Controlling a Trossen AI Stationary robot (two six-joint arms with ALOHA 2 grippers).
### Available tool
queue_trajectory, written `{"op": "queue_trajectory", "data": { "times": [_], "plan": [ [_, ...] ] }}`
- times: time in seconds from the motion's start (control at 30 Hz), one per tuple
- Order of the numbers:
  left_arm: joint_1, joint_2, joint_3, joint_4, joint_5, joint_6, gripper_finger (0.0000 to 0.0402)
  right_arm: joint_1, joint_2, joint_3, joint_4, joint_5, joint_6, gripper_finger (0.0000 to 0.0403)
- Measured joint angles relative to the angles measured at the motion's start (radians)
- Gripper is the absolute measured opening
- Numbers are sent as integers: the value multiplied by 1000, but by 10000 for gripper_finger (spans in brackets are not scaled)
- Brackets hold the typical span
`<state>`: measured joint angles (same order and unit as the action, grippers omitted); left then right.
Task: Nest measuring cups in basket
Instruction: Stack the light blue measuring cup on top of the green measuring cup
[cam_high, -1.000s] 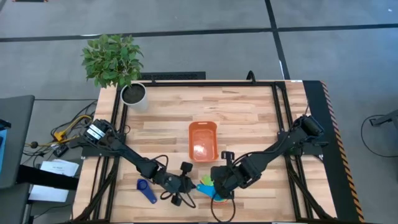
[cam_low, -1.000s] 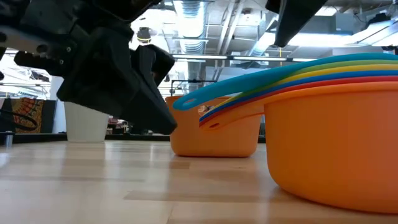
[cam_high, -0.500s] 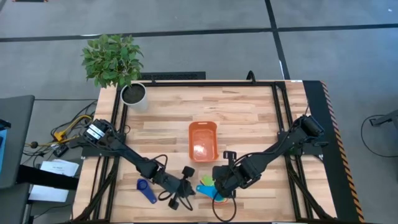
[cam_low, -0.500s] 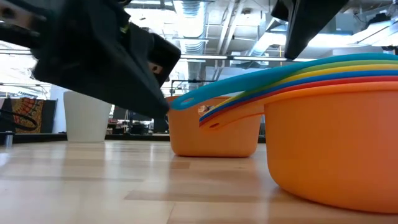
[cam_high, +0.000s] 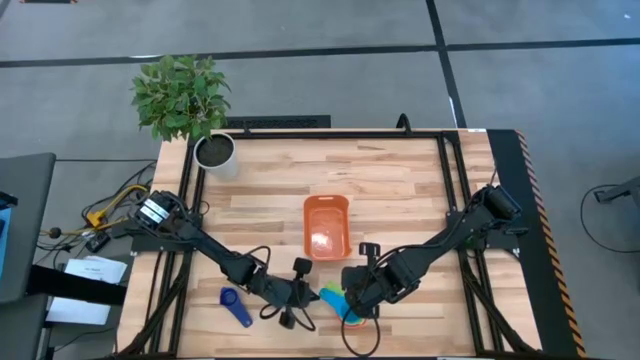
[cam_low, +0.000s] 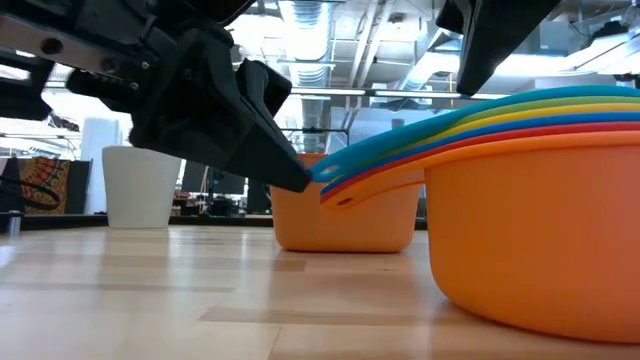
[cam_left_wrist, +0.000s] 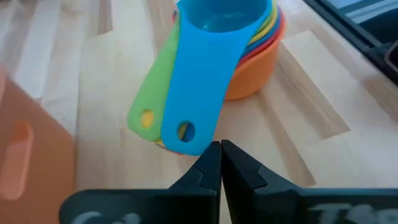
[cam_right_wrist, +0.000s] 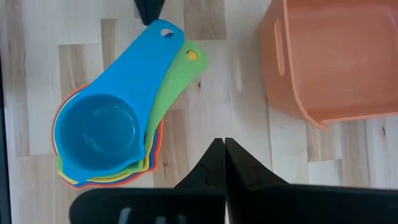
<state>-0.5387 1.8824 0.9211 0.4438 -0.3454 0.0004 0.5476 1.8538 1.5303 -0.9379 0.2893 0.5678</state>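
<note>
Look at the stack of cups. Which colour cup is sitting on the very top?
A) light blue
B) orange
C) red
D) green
A: in the right wrist view the light blue cup sits uppermost in the stack, with green, yellow, red and orange rims peeking out beneath it.

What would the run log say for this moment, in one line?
left gripper: shut, at cup stack handles | right gripper: shut, above stack | blue cup: apart | basket: no cups

Nested measuring cups (cam_high: 338, 302) on table beside empty orange basket (cam_high: 326, 227)
</note>
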Motion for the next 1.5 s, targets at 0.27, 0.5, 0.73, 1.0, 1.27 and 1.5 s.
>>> {"op": "queue_trajectory", "data": {
  "times": [0.27,0.5,0.73,1.0,1.27,1.5],
  "plan": [
    [29,0,0,0,-60,6,0,0,-2,-18,25,-23,0,10],
    [40,0,0,0,-54,2,0,-14,-1,-100,79,-58,0,8],
    [10,-14,0,-17,13,4,0,-34,-1,-101,168,-63,-52,6],
    [9,-17,0,-25,99,-22,0,-57,-1,-100,219,-96,-105,9],
    [19,-16,0,-28,31,-9,0,-65,79,-101,239,-109,-99,6],
    [17,-16,0,-37,63,-13,0,-66,118,-100,259,-128,-98,5]
  ]
}}
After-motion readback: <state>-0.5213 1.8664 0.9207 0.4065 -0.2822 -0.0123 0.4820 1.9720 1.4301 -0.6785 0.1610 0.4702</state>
